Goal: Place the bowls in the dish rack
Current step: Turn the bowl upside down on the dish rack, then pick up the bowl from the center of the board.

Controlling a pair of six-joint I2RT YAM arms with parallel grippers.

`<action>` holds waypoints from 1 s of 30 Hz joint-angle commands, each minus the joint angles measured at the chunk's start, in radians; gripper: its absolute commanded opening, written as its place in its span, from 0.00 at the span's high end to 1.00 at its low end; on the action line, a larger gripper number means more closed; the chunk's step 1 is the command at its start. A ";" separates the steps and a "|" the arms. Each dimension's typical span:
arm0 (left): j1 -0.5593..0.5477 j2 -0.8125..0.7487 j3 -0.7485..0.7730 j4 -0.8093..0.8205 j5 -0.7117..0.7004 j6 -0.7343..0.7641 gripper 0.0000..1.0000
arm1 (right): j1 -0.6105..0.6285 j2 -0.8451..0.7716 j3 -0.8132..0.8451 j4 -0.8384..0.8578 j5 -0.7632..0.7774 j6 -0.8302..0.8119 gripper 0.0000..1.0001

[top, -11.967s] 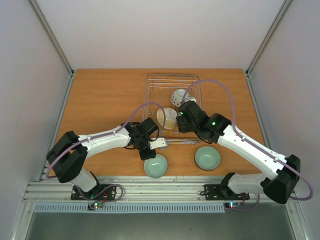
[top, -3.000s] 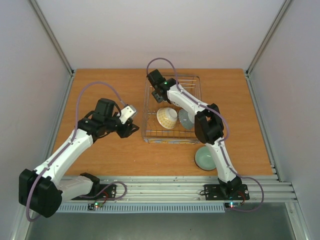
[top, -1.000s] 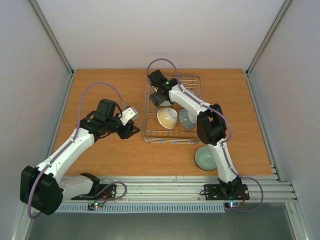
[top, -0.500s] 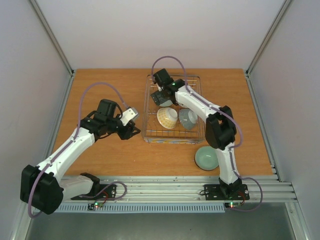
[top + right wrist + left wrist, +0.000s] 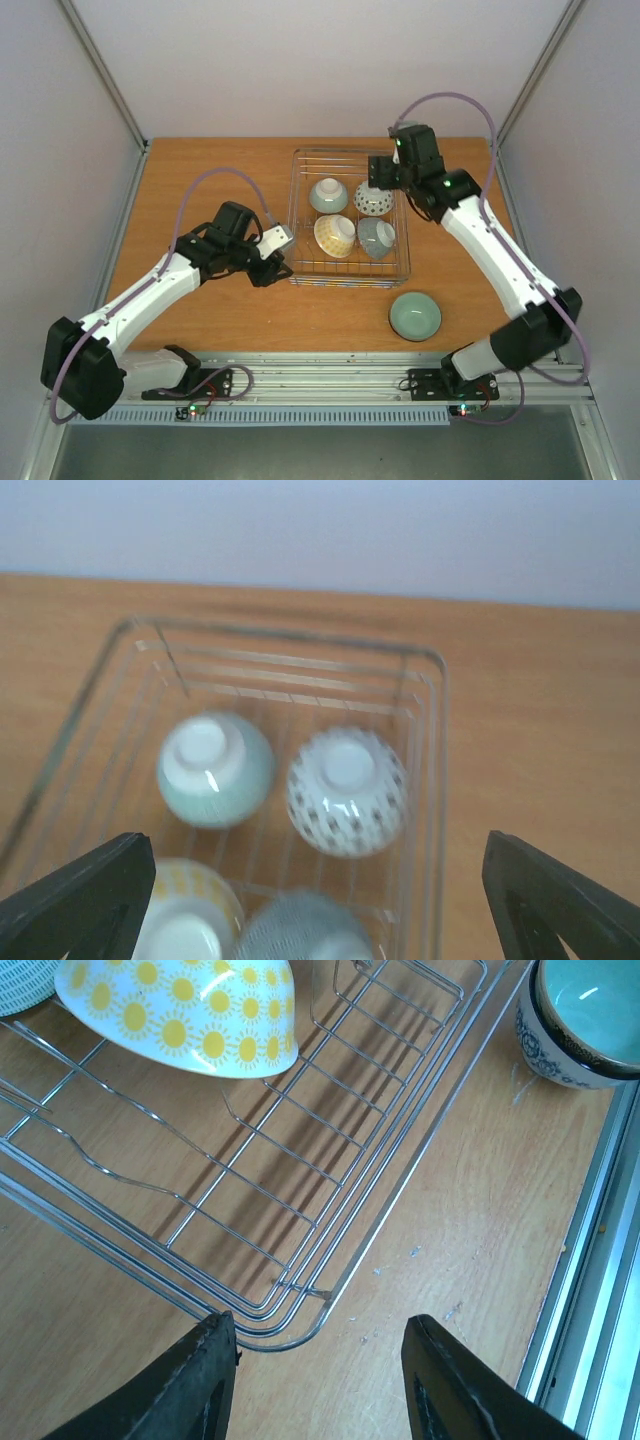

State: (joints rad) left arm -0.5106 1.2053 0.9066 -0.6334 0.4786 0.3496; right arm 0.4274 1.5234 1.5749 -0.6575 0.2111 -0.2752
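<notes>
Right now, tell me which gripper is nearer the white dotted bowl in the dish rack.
Right. The right gripper hangs above the dish rack, high over the white dotted bowl; the left gripper sits low outside the rack's near left corner.

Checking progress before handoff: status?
Left gripper, right gripper open, empty. Four bowls in rack, stack of bowls on table. Nothing blocking.
</notes>
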 commanded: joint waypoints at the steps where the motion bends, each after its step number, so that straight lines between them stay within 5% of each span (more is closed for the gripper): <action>1: -0.011 0.013 0.019 0.013 -0.019 0.018 0.54 | 0.012 -0.144 -0.142 -0.156 0.082 0.109 0.11; 11: -0.011 -0.002 0.014 0.010 -0.005 0.018 0.53 | 0.035 -0.535 -0.462 -0.580 0.108 0.507 0.32; 16: -0.011 -0.006 0.016 0.007 0.012 0.011 0.53 | 0.062 -0.660 -0.653 -0.596 0.024 0.695 0.44; 30: -0.011 -0.006 0.021 -0.012 0.020 0.014 0.54 | 0.138 -0.592 -0.890 -0.563 0.114 0.865 0.62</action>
State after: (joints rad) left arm -0.5179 1.2118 0.9066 -0.6468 0.4850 0.3519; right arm 0.5522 0.9092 0.7063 -1.2385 0.2859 0.5224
